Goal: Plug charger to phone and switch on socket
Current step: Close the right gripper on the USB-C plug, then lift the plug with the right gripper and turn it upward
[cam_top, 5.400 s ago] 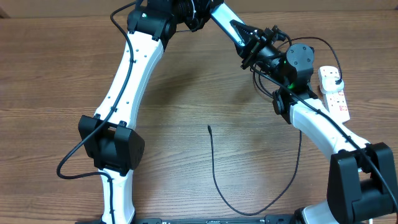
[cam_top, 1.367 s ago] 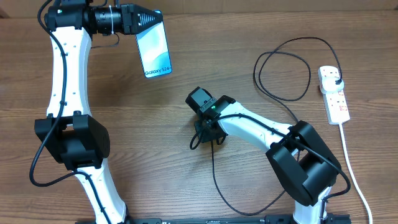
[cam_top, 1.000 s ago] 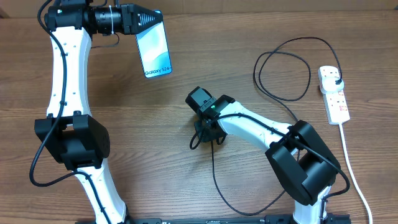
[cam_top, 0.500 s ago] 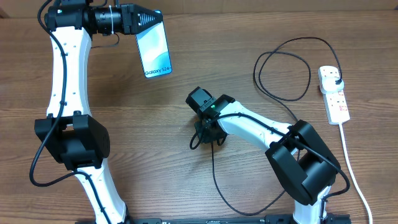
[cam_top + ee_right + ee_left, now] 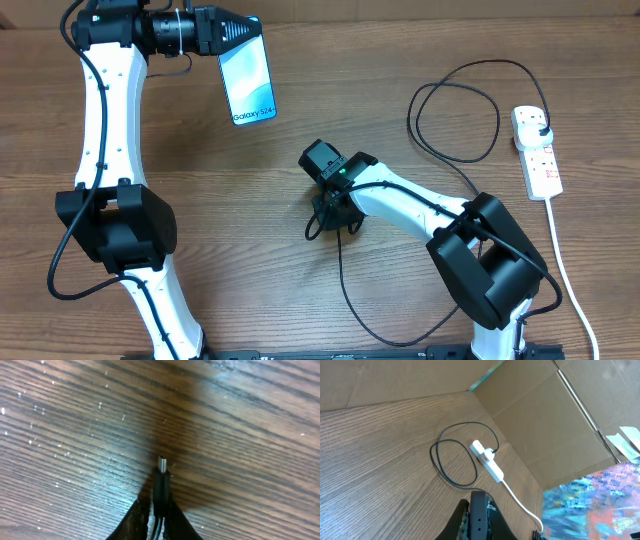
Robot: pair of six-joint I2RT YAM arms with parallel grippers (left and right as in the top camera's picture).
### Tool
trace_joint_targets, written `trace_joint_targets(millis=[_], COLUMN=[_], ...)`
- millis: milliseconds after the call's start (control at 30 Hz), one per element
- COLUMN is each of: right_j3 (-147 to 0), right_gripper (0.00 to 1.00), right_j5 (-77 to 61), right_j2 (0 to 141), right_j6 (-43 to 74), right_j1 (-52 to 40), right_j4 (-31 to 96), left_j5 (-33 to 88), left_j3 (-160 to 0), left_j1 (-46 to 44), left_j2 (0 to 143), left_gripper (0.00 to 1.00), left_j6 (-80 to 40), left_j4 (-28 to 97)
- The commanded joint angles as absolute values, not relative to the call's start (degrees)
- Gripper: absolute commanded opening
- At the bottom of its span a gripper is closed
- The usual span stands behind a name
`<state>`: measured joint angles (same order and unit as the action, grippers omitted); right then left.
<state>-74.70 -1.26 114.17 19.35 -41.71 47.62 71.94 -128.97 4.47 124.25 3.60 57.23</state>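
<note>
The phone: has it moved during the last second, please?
No; the phone keeps its place, far left of the socket, in the overhead view.

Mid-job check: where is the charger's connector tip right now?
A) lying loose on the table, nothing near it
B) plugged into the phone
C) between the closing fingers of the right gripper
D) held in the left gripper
C: in the right wrist view the charger tip sticks out from between the closing fingers of the right gripper, while the phone is off in the left gripper, unplugged.
</note>
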Motion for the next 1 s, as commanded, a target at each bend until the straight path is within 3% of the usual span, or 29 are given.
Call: trace_joint_targets(millis=[0,100,400,567,833,967], right_j3=[-75.09,-75.09,-76.64,-76.69,-76.69,-76.69], right_gripper=[0.09,0.04,0.04,0.04,0.04,0.04], right_j5=[-3.81,-5.02,-15.68,-31.46,-67.94,-75.55], right_j2=[115.96,115.96,115.96,115.94,115.94,115.94], right_j6=[18.74,18.13,17.61,17.47,15.2,27.14], right_j1=[-41.74,-41.74,-41.67,-41.01,-37.43,-34.79], right_j4=[47.88,47.86,47.97,44.69,28.08,15.4], left_j5=[73.47,73.45,75.05,83.96,85.19,85.17], left_j3=[-129.4,-129.4,-129.43,-129.43,-129.43,-129.43], left_j1=[4.54,4.6,4.86,6.85,8.58,8.64], left_j2=[124.4,124.4,124.4,124.4,124.4,124.4], left_gripper=[0.04,0.04,0.05,0.04,0.04,0.04], left_j6=[4.29,4.29,3.81,-0.67,-7.14,-8.05], left_j4=[56.93,56.93,56.21,50.59,46.22,46.0])
